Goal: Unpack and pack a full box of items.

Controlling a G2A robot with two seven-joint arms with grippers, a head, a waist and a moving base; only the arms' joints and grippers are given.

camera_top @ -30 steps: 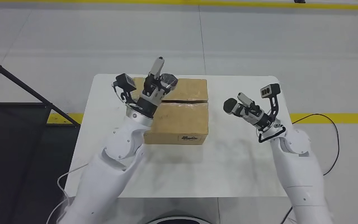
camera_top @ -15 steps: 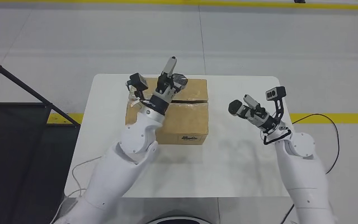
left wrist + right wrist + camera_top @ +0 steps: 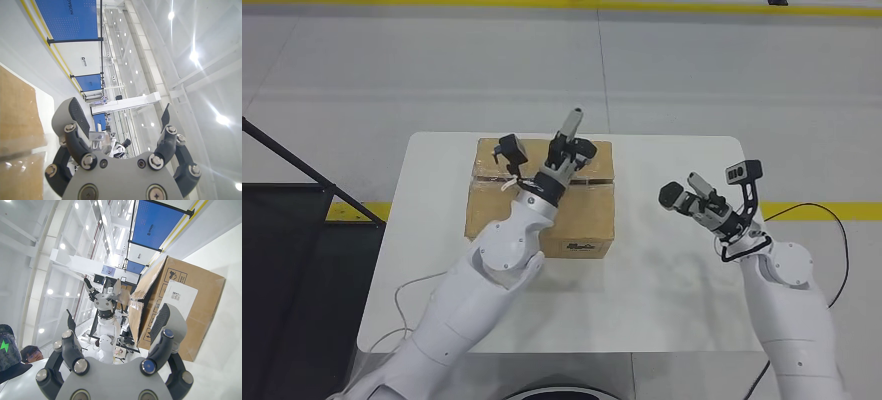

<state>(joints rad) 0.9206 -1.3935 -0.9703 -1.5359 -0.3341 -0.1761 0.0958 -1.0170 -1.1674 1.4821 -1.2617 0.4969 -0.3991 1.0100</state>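
We see the cardboard box (image 3: 587, 215) standing on the white table (image 3: 662, 290), toward the far edge and a little to the left of the middle. Its top flaps are down and meet along a seam (image 3: 597, 181) that runs across the lid. In the right wrist view the box (image 3: 175, 298) shows a long side with a white label (image 3: 181, 294) stuck to it, and clear tape (image 3: 135, 298) lies crinkled where the flaps meet.

The left gripper (image 3: 577, 135) is raised over the far part of the lid, near the seam, with the left arm stretched across the top of the box. Its fingers are spread wide and point up and away from the box, with nothing between them. We find the same in the left wrist view, where the left gripper (image 3: 121, 109) gapes toward the ceiling and the box (image 3: 17, 106) lies off to one side. From the right wrist view the left gripper (image 3: 102, 282) stands above the level of the lid. We cannot tell whether the arm itself touches the cardboard.

The right gripper (image 3: 682, 187) hangs over the right part of the table, well apart from the box and turned toward it. Its fingers are also spread and empty, as the right wrist view confirms (image 3: 116, 313).
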